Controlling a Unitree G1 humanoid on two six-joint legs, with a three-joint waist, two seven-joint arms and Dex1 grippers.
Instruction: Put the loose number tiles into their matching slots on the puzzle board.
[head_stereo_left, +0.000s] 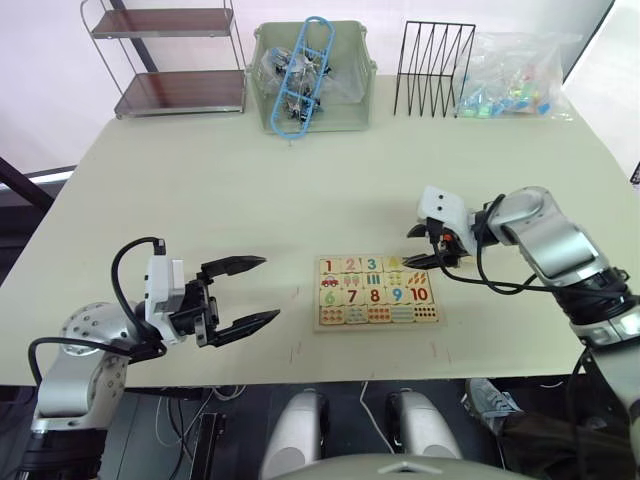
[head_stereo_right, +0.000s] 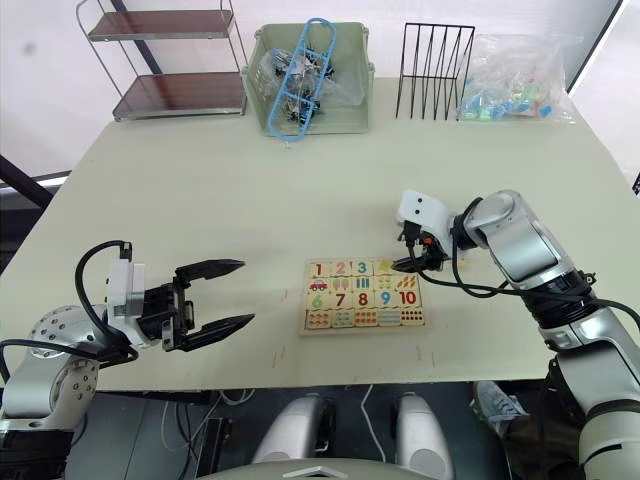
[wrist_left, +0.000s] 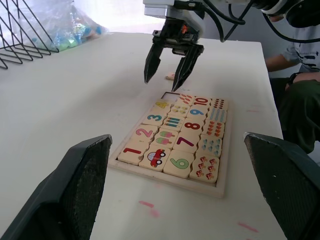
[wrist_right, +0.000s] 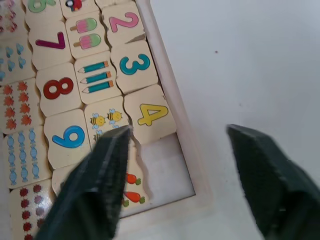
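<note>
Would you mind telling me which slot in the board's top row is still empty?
The slot at the row's end, beside the yellow 4 tile, under the right hand; tiles 1 to 4 fill the others.

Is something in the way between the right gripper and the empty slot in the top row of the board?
Nothing visible is. The right gripper is open near the empty slot, which lies bare beside the 4 tile at the corner of the puzzle board.
</note>
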